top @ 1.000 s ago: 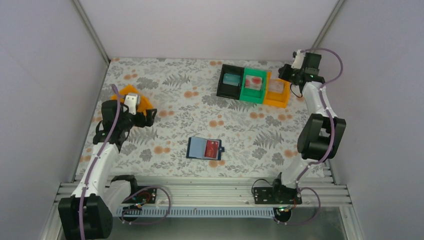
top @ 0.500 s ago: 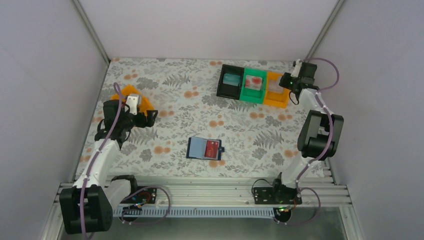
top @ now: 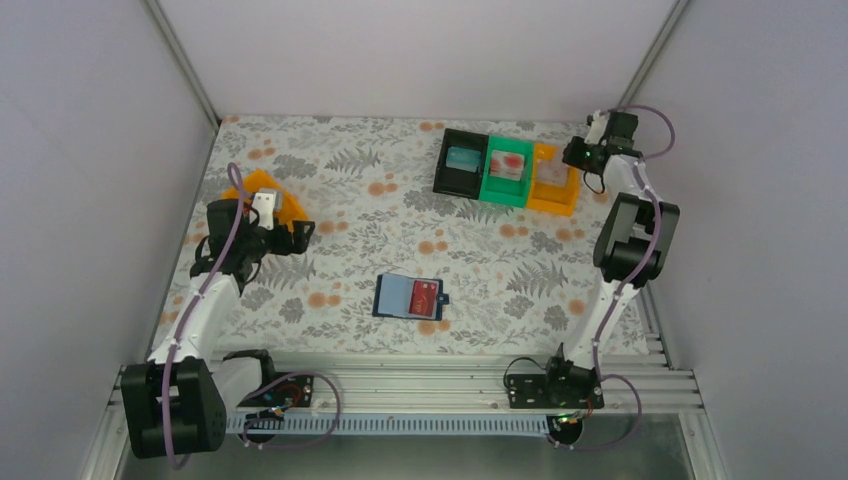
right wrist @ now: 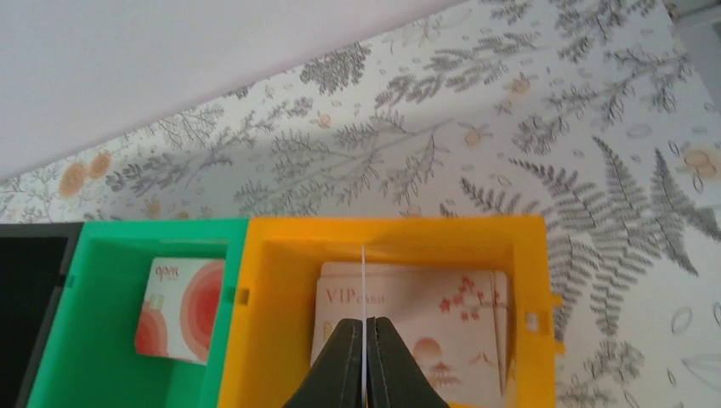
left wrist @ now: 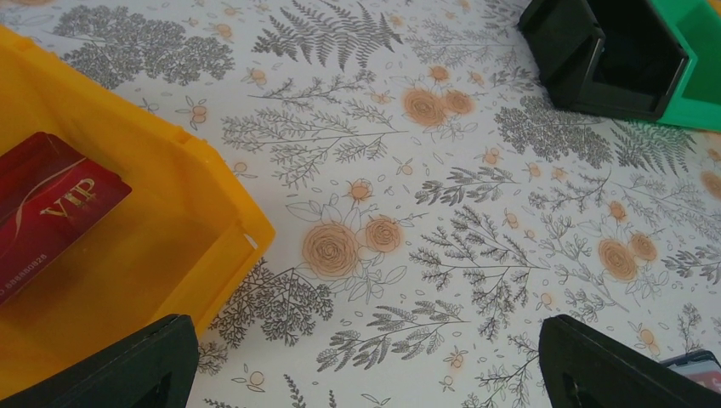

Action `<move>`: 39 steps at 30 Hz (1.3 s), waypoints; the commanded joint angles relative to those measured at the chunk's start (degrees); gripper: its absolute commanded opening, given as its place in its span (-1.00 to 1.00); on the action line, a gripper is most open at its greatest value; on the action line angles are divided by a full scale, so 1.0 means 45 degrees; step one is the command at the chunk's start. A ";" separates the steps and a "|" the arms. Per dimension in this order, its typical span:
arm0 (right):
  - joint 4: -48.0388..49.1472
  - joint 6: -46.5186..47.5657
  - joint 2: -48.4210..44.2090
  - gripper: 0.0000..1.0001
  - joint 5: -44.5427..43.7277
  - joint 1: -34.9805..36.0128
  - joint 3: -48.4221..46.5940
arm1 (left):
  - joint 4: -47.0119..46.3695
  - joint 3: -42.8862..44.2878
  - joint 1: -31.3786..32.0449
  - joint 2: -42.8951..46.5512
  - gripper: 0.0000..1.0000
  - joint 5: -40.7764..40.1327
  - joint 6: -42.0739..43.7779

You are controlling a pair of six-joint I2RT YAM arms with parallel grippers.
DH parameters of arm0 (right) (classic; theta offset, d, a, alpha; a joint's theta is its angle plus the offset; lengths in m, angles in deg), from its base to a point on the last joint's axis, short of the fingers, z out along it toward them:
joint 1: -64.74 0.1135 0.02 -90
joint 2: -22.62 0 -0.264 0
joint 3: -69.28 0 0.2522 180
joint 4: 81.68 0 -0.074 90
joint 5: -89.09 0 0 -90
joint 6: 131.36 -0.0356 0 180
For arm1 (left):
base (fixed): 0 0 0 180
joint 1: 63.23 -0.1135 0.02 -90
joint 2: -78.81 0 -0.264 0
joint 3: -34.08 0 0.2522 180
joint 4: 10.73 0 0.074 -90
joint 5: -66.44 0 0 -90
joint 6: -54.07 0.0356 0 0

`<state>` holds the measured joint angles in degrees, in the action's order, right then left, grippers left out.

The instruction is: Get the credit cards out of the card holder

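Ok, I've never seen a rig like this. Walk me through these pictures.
A robot's left arm and right arm are bolted at the near edge of a table. One picture looks down from above and behind them; the other two come from a camera on each wrist. On it lies an open blue card holder showing a red card. At the back stand a black bin, a green bin and an orange bin, each with a card inside; a yellow-orange bin on the left holds a red VIP card. The left gripper is open and empty. The right gripper is shut on a thin card, seen edge-on, above the orange bin.
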<state>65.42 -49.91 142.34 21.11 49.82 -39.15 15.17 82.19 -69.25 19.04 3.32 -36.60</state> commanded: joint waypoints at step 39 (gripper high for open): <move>-0.3756 -0.0491 0.3577 -0.08 0.1227 -0.0048 -0.6451 | -0.0312 -0.0135 -0.0224 -0.0246 1.00 0.0432 -0.0155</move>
<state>47.22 -52.51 160.55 30.07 49.30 -66.97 15.08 82.17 -69.89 17.20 4.02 -36.66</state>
